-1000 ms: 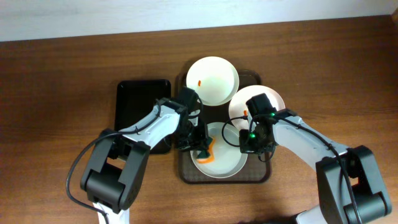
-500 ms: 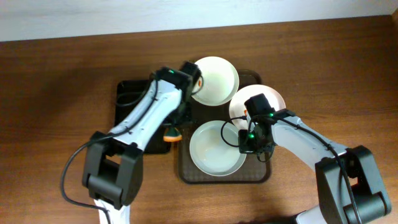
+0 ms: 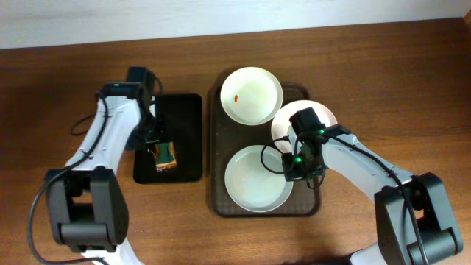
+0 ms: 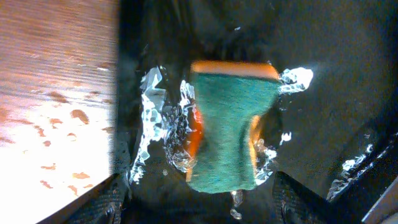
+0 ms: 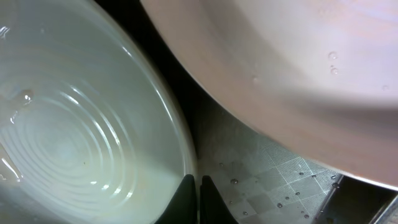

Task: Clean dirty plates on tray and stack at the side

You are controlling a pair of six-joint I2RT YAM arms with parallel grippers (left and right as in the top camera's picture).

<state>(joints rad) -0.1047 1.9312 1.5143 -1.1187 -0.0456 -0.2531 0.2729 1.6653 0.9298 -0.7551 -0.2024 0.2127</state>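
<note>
Three white plates lie on the dark brown tray [image 3: 218, 143]. The back plate [image 3: 252, 96] carries a small orange smear. My right arm partly covers the right plate [image 3: 309, 118] [image 5: 298, 74]. No smear shows on the front plate [image 3: 254, 179] [image 5: 81, 124]. My right gripper [image 3: 293, 171] [image 5: 198, 190] is shut on that front plate's right rim. A green and orange sponge [image 3: 165, 155] [image 4: 227, 130] lies loose on the wet black tray [image 3: 184, 118] [image 4: 329, 74]. My left gripper [image 3: 156, 147] [image 4: 202, 208] hangs open just above it, its fingers apart on both sides.
The small black tray stands directly left of the brown tray, their rims nearly touching. Water droplets cover the wooden table [image 4: 56, 93] beside it. A pale wall edge runs along the back of the table [image 3: 73, 22].
My left arm swung left from the front plate to the black tray, carrying the sponge, then opened and let it go there. The right gripper has stayed on the plate rim.
</note>
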